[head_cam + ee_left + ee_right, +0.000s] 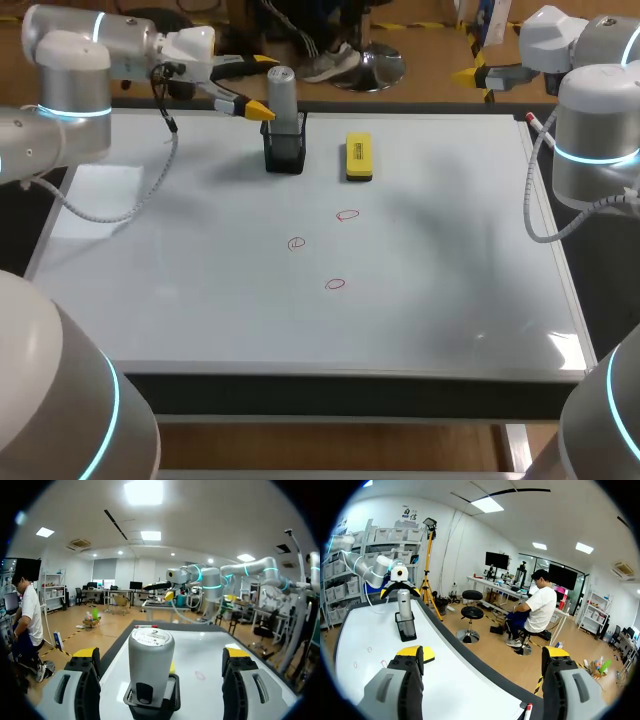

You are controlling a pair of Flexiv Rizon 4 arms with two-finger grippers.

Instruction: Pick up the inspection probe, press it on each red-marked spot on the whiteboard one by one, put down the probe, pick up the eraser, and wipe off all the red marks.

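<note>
The grey inspection probe point(281, 100) stands upright in a black holder point(285, 152) at the back of the whiteboard point(200, 300). My left gripper point(266, 86) is open at the probe's top. In the left wrist view the probe point(150, 660) stands between the spread fingers point(85, 680), which do not touch it. A yellow eraser point(358, 157) lies to the right of the holder. Three red marks point(347, 214), point(296, 243), point(335, 284) sit mid-board. My right gripper point(485, 652) is open and empty past the board's back right corner, far from the probe point(404, 605).
A red-capped marker point(535, 122) lies at the whiteboard's back right edge. The board's dark frame point(330, 385) runs along the front. The left arm's grey cable point(120, 210) hangs over the left of the board.
</note>
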